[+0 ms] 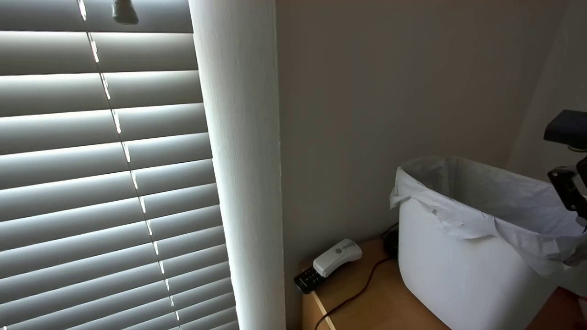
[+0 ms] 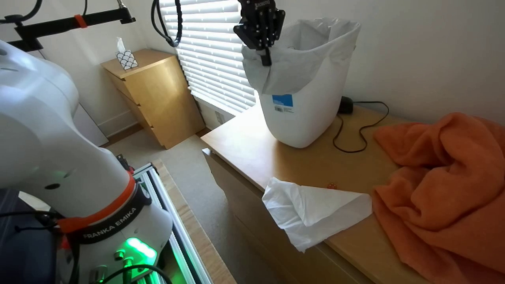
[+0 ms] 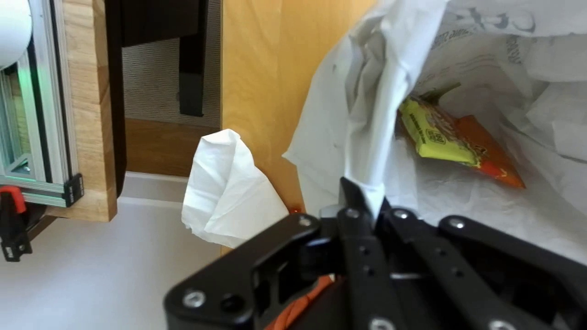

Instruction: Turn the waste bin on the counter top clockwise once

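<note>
Waste bin [image 2: 303,122]: on the worktop [image 2: 309,167], near the wall [image 2: 426,55], mouth up. Looks upright; slight lean can't be ruled out. Liner [image 2: 294,75] folded over the rim, hanging down outside. Blue label [image 2: 283,100] shows on one face, at the liner's lower edge. Inside, per wrist view: yellow-and-orange wrapper [image 3: 433,135], one packet or two unclear.

Fingers [image 2: 266,59]: clamped on the bin's bagged rim, liner pinched between them. Bag covers the plastic wall there; hard rim probably caught too, can't confirm.

Progress: grip made. Amount of clockwise turn done, if any: can't tell, nothing here gives the bin's starting angle. My call is mid-task, since the bin is held. Left, as judged: carry the clockwise turn through with the base on the worktop, let go, back off without dragging the liner. Likely trouble: bag slides off the rim and the bin doesn't follow.

Around it: black adapter [image 2: 345,105] just beside the bin, contact unclear; its cable [image 2: 363,134] runs over the worktop, could snag the base. White remote [image 1: 338,257] overlapping a black remote [image 1: 309,279], apart from the bin. Farther out: white sheet [image 2: 315,215] hanging over the worktop's edge, orange cloth [image 2: 446,173] just beside it.
</note>
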Motion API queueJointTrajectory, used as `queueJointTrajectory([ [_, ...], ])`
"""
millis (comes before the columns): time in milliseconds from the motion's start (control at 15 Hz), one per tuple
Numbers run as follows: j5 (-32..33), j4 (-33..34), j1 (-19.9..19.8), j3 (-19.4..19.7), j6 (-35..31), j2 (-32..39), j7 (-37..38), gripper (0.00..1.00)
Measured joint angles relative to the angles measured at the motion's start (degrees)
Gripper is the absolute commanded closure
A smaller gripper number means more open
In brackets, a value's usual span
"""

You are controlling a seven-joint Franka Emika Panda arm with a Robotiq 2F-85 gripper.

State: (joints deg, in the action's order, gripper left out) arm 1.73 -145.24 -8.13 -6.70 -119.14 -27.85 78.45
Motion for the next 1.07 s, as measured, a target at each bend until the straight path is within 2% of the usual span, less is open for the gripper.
queueJointTrajectory([
  [400, 0.0, -1.4, 0.5, -1.9, 5.9, -3.5, 5.3, 0.99],
  [1000, 0.0, -1.9, 1.2, -2.4, 6.9, -4.3, 9.6, 0.99],
  [1067, 0.0, -1.9, 1.2, -2.4, 7.0, -4.2, 9.6, 0.88],
])
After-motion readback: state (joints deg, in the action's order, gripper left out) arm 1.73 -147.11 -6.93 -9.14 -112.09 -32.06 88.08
